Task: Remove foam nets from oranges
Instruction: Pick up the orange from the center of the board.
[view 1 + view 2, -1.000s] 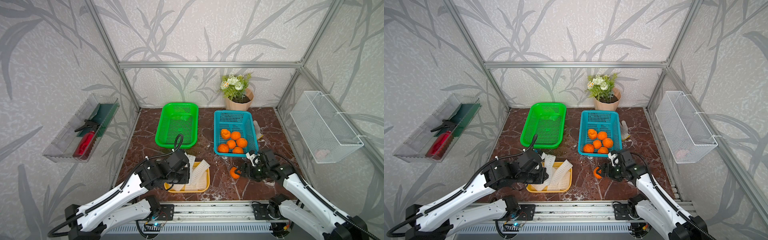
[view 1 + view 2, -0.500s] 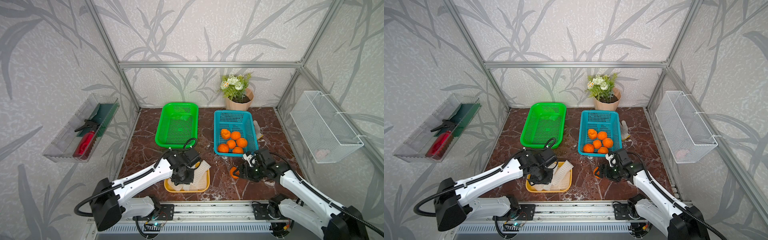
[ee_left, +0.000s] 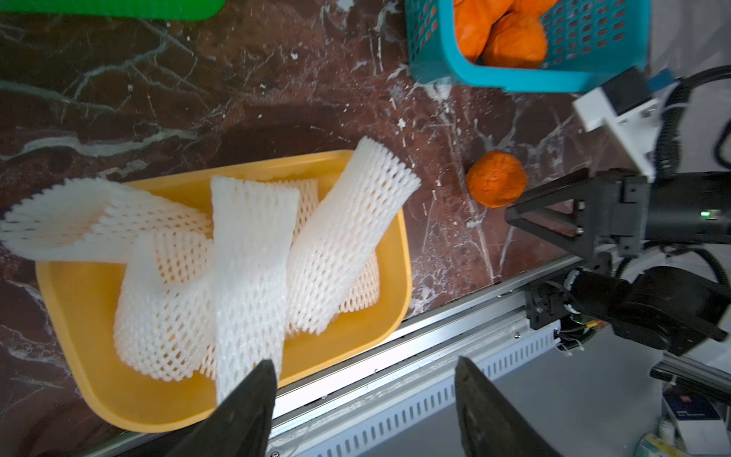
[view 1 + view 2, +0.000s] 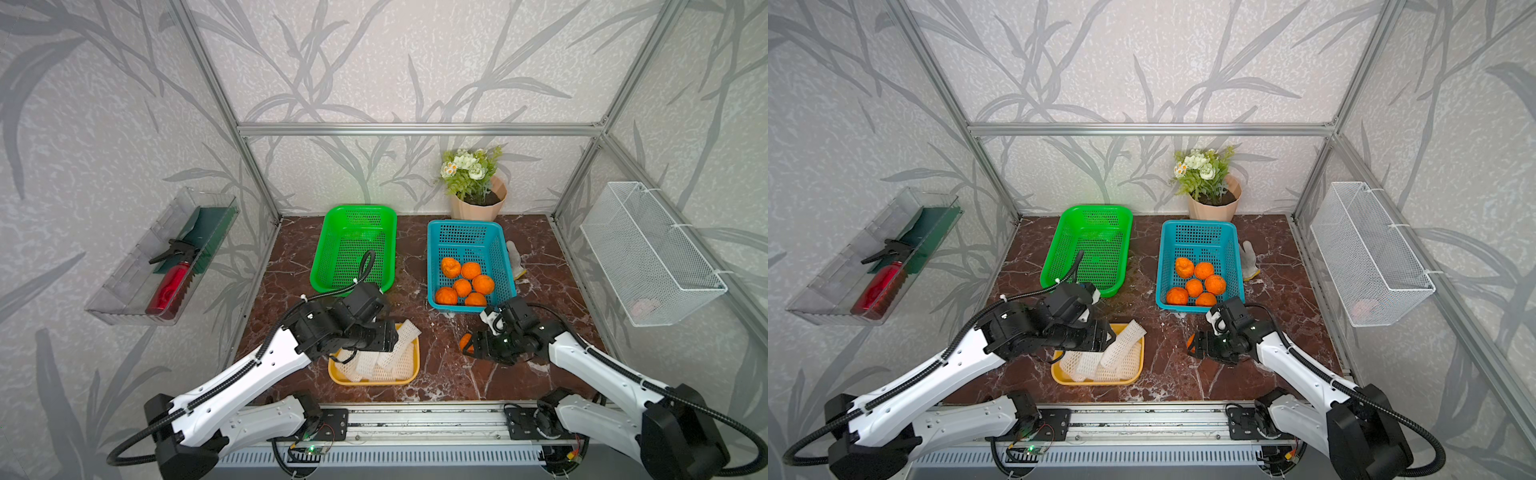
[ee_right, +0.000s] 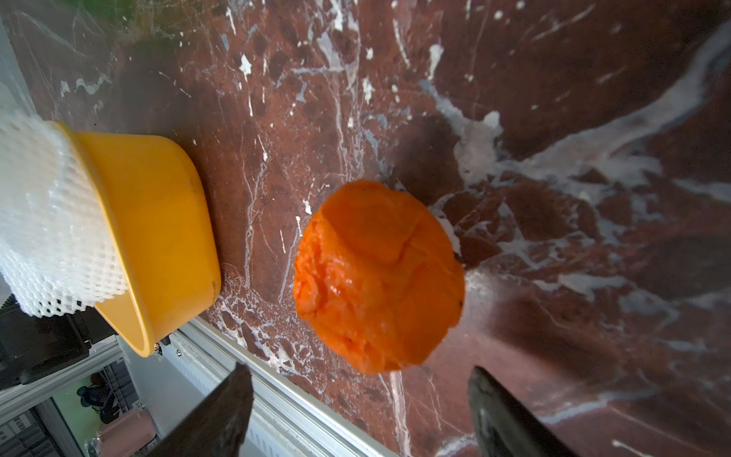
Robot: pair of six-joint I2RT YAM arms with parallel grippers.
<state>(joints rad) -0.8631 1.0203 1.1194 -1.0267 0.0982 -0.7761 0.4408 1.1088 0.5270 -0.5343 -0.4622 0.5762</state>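
**Orange de-netting, both arms.** The left gripper point(image 3: 364, 399) hung over the yellow tray point(image 3: 79, 300) with jaws wide apart and nothing between them. The end of one net point(image 3: 249, 277) reached one finger point(image 3: 249, 407). The nets point(image 4: 384, 361) lay heaped in the tray, one leaning out over its rim. The right gripper point(image 5: 356, 415) was low over the table point(image 5: 553, 118), jaws wide apart and empty. A bare orange point(image 5: 379, 277) rested on the table just ahead of its fingertips, beside the tray. The other oranges point(image 4: 462, 286), all bare, lay in the near end of the blue basket point(image 4: 434, 266).
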